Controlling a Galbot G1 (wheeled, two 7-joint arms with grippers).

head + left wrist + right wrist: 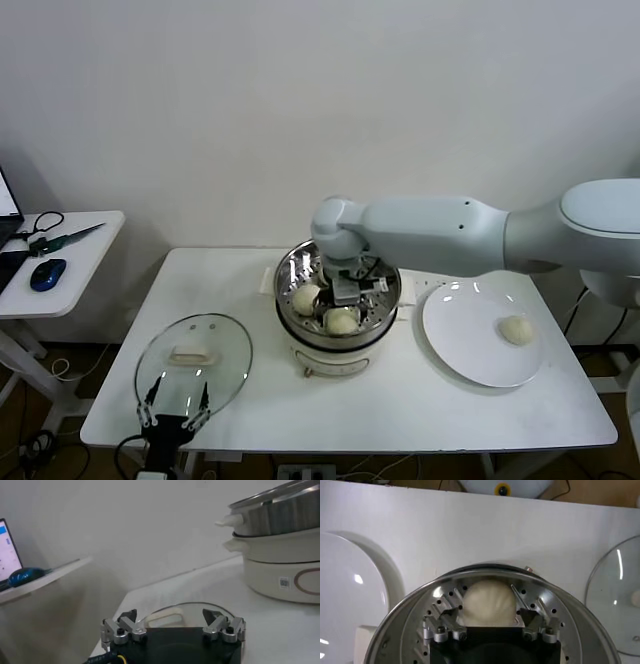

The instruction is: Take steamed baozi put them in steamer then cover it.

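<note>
Right gripper (490, 622) jaws apart over cream dough bun (488, 602) inside shiny steel steamer (386, 305), one bun on white plate (470, 350) at 3 o'clock, glass lid (225, 365) off

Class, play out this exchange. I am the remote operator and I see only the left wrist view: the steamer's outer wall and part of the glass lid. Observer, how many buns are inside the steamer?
Observer: The head view shows two smooth cream-white round dough buns, one beside another, on the perforated floor of the shiny round steel steamer. The arm may hide more.
Operator: Where is the right gripper?
Observer: The right gripper is down inside the steamer. It is open, with a finger on each side of a bun.
Operator: Are any buns outside the steamer?
Observer: One bun lies on the flat white round plate to the right of the steamer.
</note>
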